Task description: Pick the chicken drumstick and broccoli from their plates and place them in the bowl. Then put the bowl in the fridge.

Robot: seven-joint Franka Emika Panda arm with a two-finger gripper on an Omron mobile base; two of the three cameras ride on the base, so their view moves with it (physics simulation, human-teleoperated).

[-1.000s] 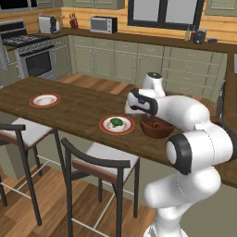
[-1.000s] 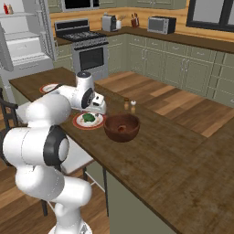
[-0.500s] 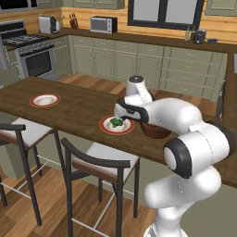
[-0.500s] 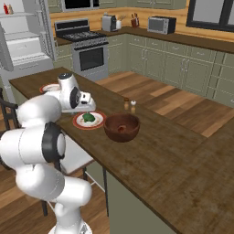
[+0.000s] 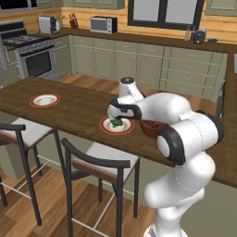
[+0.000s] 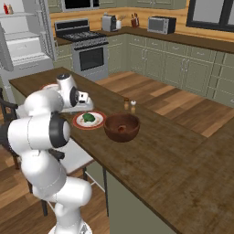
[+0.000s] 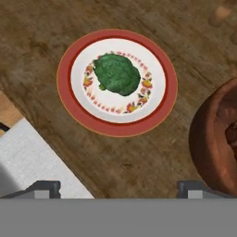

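The green broccoli lies in the middle of a red-rimmed white plate on the wooden counter. My gripper hangs open above the plate's near edge, its fingertips wide apart with nothing between them. In the left base view the gripper hovers just over the broccoli. The dark wooden bowl stands right beside this plate, and a reddish-brown lump inside it looks like the chicken drumstick. The second plate sits farther left on the counter with nothing on it.
Two small shakers stand behind the bowl. Two bar stools are tucked against the counter's near side. The light-grey fridge stands open at the far left, next to the steel range.
My hand has swung left from over the bowl to above the broccoli plate and dropped a little. Bowl and plates have not moved.
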